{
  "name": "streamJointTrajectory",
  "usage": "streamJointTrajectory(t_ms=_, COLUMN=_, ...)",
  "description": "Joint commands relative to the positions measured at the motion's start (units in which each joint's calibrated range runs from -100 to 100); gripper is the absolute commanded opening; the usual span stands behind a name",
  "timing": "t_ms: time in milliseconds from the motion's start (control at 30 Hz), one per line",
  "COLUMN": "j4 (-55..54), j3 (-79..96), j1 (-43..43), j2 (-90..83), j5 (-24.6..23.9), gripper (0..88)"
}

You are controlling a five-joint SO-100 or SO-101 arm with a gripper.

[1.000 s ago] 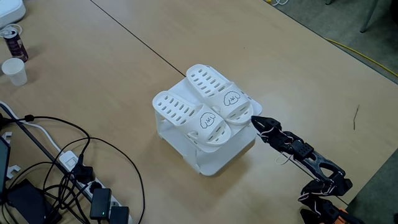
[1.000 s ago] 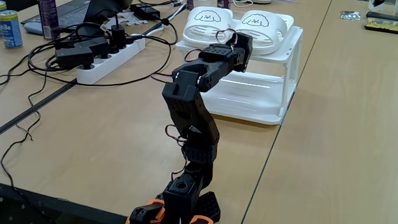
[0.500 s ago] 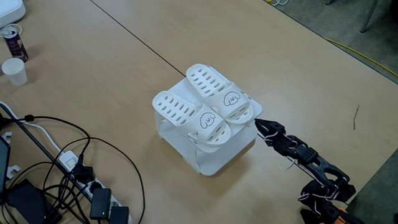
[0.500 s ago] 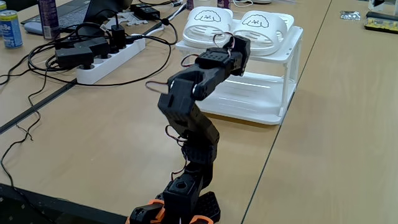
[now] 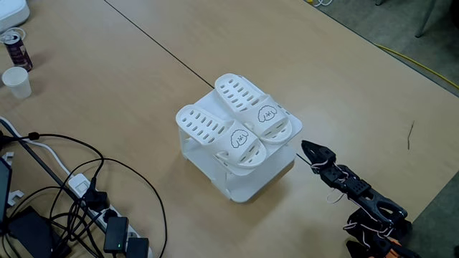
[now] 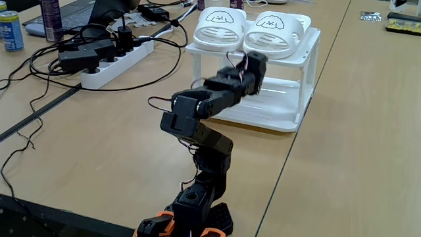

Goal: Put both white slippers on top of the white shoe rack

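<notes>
Slotted rubbery white slippers (image 5: 235, 122) lie atop the boxy white shoe rack (image 5: 247, 183).

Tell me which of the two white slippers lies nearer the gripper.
In a fixed view from above, the right-hand slipper, farther from the cables, lies nearer the gripper; the other slipper sits beside it on the white shoe rack.
</notes>
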Motion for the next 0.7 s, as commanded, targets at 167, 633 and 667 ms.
streamJointTrajectory(t_ms=167, j4=-30.6, j3=14.7, j1=1.2, j2=-2.1, j5=0.4, gripper=0.7)
streamJointTrajectory(t_ms=633, j4=-58.9, j3=22.5, j1=1.2, j2=-9.4, j5=0.4, gripper=0.8)
streamJointTrajectory(t_ms=667, j4=-59.9, j3=22.5, j1=0.9, j2=-12.0, j5=0.4, gripper=0.8)
